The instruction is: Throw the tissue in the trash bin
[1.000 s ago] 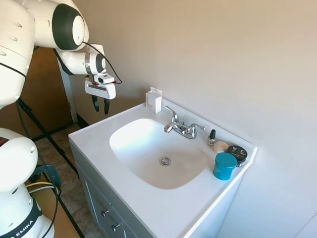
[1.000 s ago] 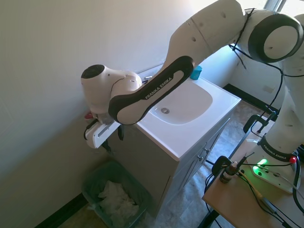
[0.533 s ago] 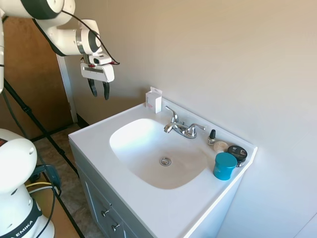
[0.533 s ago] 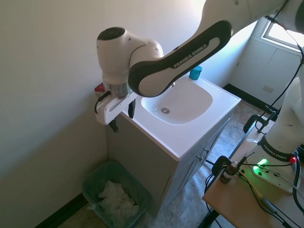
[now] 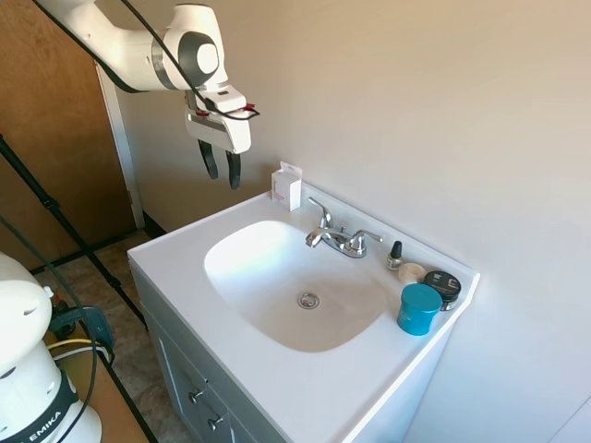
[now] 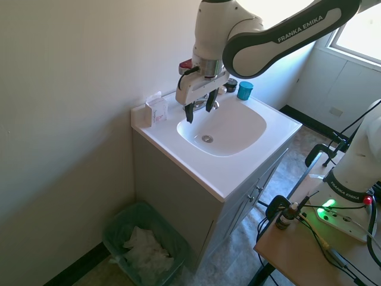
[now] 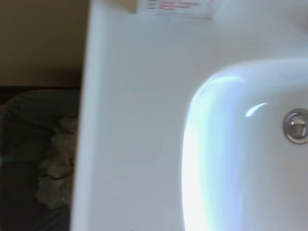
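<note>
- Although several crumpled white wads fill it, I read the tissue (image 6: 144,250) as already lying inside the dark green mesh trash bin (image 6: 116,233), which stands on the floor beside the vanity's end, against the wall; I cannot single out which wad was the task's own.
- From the wrist view, pale crumpled paper (image 7: 57,166) shows in the dark bin below the counter's edge, which agrees with the second exterior view.
- My white two-finger gripper (image 5: 222,171) hangs with its dark fingers (image 5: 211,160) apart and nothing between them, above the back corner of the white vanity counter (image 5: 175,249), well apart from the bin.
- Just beside the gripper stands the upright white carton with pink print (image 5: 286,186), untouched by it, on the counter's rear corner.
- Further along lie the oval white basin (image 5: 277,277), the chrome faucet (image 5: 337,238), and, at the far end, a teal cup (image 5: 419,307), a dark round tin (image 5: 443,284) and a small dark-capped bottle (image 5: 395,255).
- Judged from this layout, the drop appears done: paper in the bin, jaws empty. What remains, if anything, seems only to park the arm.
</note>
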Controlling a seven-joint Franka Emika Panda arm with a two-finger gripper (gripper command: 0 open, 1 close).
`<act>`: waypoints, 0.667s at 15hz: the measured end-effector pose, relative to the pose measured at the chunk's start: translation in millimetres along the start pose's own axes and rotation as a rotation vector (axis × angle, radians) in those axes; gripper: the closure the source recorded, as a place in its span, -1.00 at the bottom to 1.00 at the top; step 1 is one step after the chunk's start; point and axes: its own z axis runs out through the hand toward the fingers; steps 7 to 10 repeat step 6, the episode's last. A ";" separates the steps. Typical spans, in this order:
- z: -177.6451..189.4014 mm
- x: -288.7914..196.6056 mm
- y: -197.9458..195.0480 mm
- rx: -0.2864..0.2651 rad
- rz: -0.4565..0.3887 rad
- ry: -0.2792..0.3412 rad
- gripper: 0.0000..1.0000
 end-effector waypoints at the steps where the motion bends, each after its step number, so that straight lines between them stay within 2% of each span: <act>1: 5.0 15.8 13.3 0.005 0.024 -0.009 -1.00; 6: 19.5 60.3 49.5 0.018 0.109 -0.039 -1.00; 10: 19.5 60.3 49.5 0.018 0.109 -0.039 -1.00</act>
